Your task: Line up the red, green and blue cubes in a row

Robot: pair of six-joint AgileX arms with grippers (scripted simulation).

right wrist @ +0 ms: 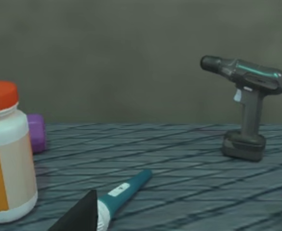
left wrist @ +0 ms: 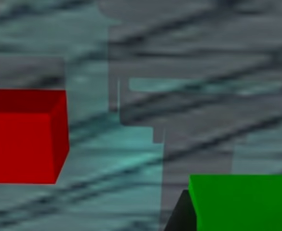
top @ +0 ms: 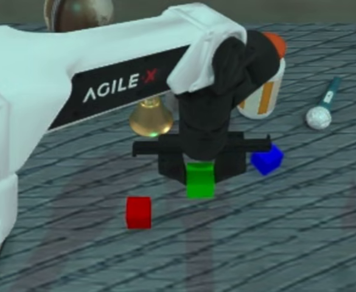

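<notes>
On the near part of the table point(top: 299, 243) you see the red cube point(top: 139, 212), left of centre, standing alone on the dark patterned surface. A little farther and to its right is the green cube point(top: 200, 180); your left gripper point(top: 200, 176) comes down on it from above, and the cube sits between the black fingers, so the jaws are clenched on the green cube. From the top view you cannot tell if this cube touches the table or is lifted a little. In the left wrist view the green cube point(left wrist: 242, 202) fills the corner close to the camera, and the red cube point(left wrist: 25, 137) lies apart from it on the table. Farther again and to the right, just beside the gripper body, is the blue cube point(top: 267, 159), turned at an angle to the other two. The three cubes run roughly from near left to far right, but not in one straight row. Behind the gripper stands a brass bell point(top: 151, 118), partly hidden by the arm. On the far right you find a white jar point(top: 266, 94) with an orange lid and an orange stripe, and to the right of it a teal microphone point(top: 322, 108) lying flat. The right wrist view shows a purple block point(right wrist: 36, 132) behind the jar and a grey drill point(right wrist: 247, 113) standing upright. Your right gripper shows only a black finger, at the bottom of the right wrist view.
</notes>
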